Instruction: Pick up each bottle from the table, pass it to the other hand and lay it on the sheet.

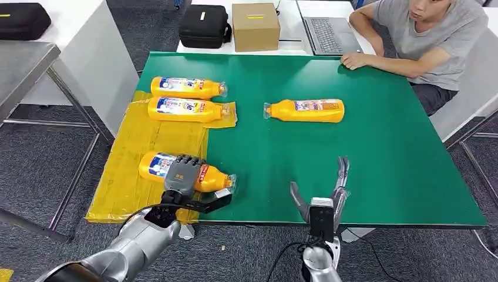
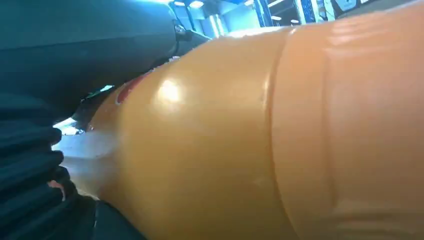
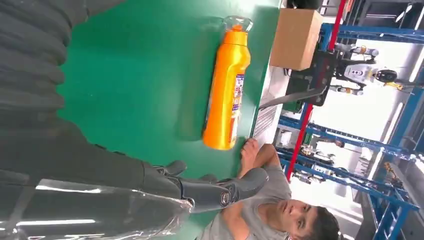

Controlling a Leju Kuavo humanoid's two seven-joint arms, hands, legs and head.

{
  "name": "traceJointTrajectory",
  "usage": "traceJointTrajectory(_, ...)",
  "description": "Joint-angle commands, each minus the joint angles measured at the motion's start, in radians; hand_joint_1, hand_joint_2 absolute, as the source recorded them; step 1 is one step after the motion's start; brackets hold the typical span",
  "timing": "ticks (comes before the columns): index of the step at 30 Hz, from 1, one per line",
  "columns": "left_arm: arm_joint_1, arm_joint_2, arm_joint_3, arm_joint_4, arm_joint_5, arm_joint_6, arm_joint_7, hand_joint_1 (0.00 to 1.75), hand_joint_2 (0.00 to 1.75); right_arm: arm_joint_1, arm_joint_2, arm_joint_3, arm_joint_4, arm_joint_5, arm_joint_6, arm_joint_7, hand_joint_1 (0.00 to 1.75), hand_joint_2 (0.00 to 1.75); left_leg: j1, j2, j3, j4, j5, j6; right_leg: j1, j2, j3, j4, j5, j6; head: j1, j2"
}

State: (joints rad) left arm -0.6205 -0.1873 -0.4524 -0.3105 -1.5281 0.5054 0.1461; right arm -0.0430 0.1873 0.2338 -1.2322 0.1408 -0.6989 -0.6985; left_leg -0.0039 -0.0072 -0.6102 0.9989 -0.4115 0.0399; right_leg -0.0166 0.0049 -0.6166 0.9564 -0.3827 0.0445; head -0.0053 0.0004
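Four orange bottles lie on their sides. Two bottles (image 1: 187, 87) (image 1: 187, 109) rest at the far end of the yellow sheet (image 1: 147, 141). A third bottle (image 1: 308, 110) (image 3: 227, 90) lies alone on the green table (image 1: 387, 153), mid-back. The nearest bottle (image 1: 154, 165) (image 2: 260, 140) lies across the sheet's front right edge, cap toward the green. My left hand (image 1: 183, 179) lies over it, fingers wrapped across its body. My right hand (image 1: 320, 191) (image 3: 200, 190) hovers at the table's front edge with fingers spread and holding nothing.
A person (image 1: 431, 35) sits at the far right corner with one hand (image 1: 354, 60) on the table. Behind the table are a laptop (image 1: 329, 32), a cardboard box (image 1: 255, 26) and a black bag (image 1: 204, 26). A metal table (image 1: 23, 64) stands to the left.
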Motion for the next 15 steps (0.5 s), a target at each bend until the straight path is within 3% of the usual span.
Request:
traceJointTrajectory(1,-0.021,-0.004,0.011,0.065,0.045,-0.033,-0.077,1.75,1.75,-0.038,-0.025,0.026,0.039,-0.013,0.001,0.000,0.00,1.75,0.000,0.001,0.003,0.000,-0.001,-0.002,0.001,0.001,0.003,0.000,-0.001,-0.001,0.000,0.000)
traceJointTrajectory(6,-0.015,-0.006,0.037,0.055,0.058,0.023,-0.045,1.75,1.75,-0.057,-0.031,0.054,0.061,-0.026,0.001,0.000,0.00,1.75,0.001,0.002,0.005,0.000,-0.003,-0.002,0.001,0.001,0.005,0.000,-0.002,-0.002,0.000,0.000)
traceJointTrajectory(8,-0.016,-0.005,0.050,0.058,0.065,0.047,-0.041,1.66,1.75,-0.067,-0.033,0.066,0.073,-0.028,0.001,0.000,0.00,1.75,0.001,0.003,0.007,0.001,-0.004,-0.003,0.002,0.002,0.007,0.001,-0.003,-0.003,0.000,0.000)
traceJointTrajectory(9,-0.019,-0.003,0.045,0.061,0.058,0.042,-0.044,1.50,1.75,-0.073,-0.036,0.074,0.078,-0.035,0.001,0.000,0.00,1.75,0.001,0.003,0.004,-0.001,-0.002,-0.002,0.001,0.002,0.004,0.000,-0.001,-0.001,0.000,0.000)
traceJointTrajectory(11,-0.017,-0.005,0.055,0.058,0.067,0.051,-0.046,1.48,1.75,-0.076,-0.040,0.076,0.075,-0.041,0.001,0.000,0.00,1.75,0.001,0.002,0.003,0.000,-0.001,-0.001,0.001,0.001,0.003,0.000,-0.001,-0.001,0.000,0.000)
traceJointTrajectory(12,-0.015,-0.012,0.070,0.059,0.084,0.048,-0.059,1.26,1.75,-0.075,-0.039,0.064,0.071,-0.025,0.001,0.000,0.00,1.75,0.001,0.002,0.004,0.000,-0.002,-0.002,0.001,0.001,0.003,0.000,-0.001,-0.001,0.000,0.000)
traceJointTrajectory(13,-0.013,-0.014,0.069,0.059,0.083,0.046,-0.067,0.65,1.75,-0.076,-0.040,0.064,0.071,-0.028,0.001,0.000,0.00,1.75,0.001,0.002,0.007,0.000,-0.004,-0.003,0.002,0.001,0.007,0.000,-0.003,-0.003,0.000,0.000)
traceJointTrajectory(15,-0.004,-0.022,0.096,0.055,0.113,0.055,-0.081,0.03,1.75,-0.078,-0.043,0.059,0.074,-0.025,0.001,0.000,0.00,1.75,0.001,0.002,0.004,0.000,-0.002,-0.002,0.001,0.001,0.004,0.000,-0.001,-0.001,0.000,0.000)
